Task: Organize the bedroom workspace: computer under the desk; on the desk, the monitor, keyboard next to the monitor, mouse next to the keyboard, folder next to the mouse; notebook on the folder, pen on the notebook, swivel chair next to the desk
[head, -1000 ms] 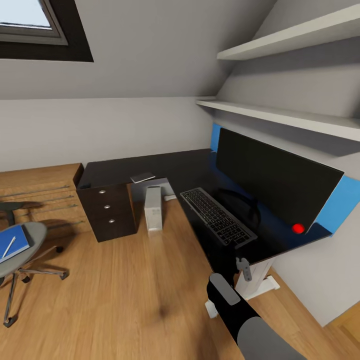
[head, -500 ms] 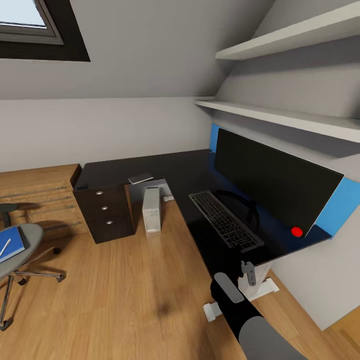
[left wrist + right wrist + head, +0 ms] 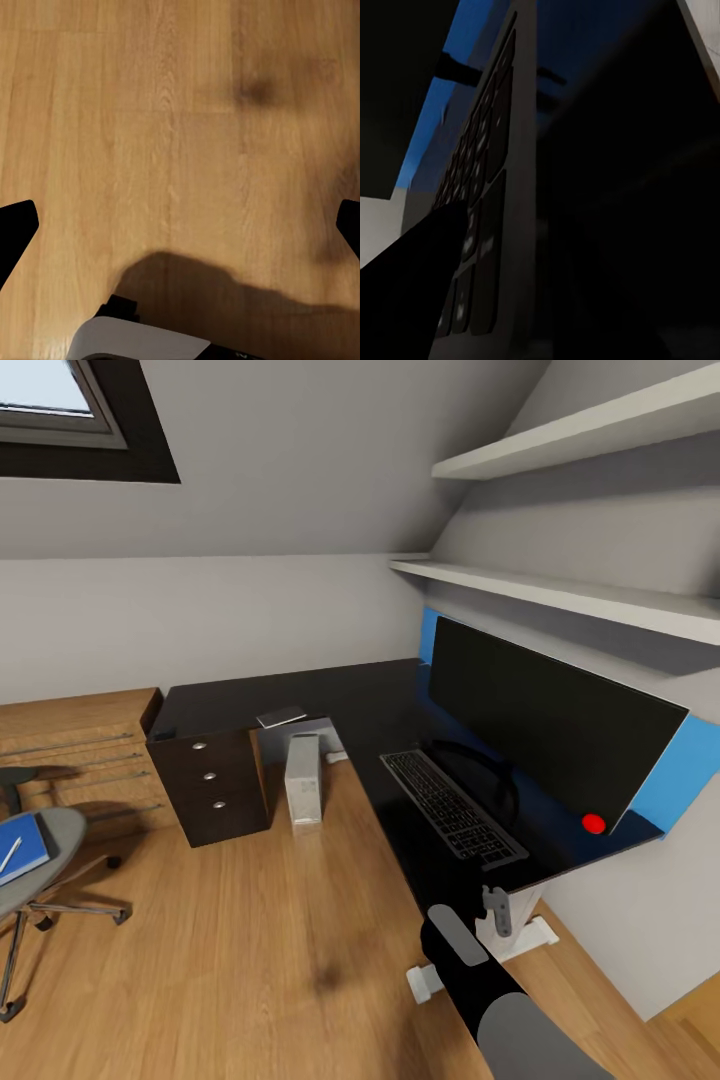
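Note:
The black-topped desk (image 3: 340, 695) carries the monitor (image 3: 545, 725) at its right, against the wall. The dark keyboard (image 3: 455, 818) lies in front of the monitor, and in the right wrist view the keyboard (image 3: 499, 172) runs away from the camera with one dark finger (image 3: 412, 292) over its keys. My right gripper (image 3: 500, 885) is at the keyboard's near end, shut on it. The grey computer (image 3: 303, 778) stands on the floor beside the drawers. At the far left, the swivel chair (image 3: 40, 880) holds the blue folder (image 3: 22, 848) with the white pen (image 3: 10, 853) on it. My left gripper (image 3: 180, 225) is open over bare floor. The mouse is out of view.
A flat grey item (image 3: 282, 716), perhaps the notebook, lies on the desk's back wing above the dark drawers (image 3: 212, 780). Two wall shelves (image 3: 560, 595) hang over the monitor. A wooden dresser (image 3: 80, 745) stands behind the chair. Open wooden floor (image 3: 250, 940) lies between chair and desk.
The keyboard has slid and turned a little toward the monitor, and my right gripper has moved with it. The whole view also shifted slightly at first, then held still.

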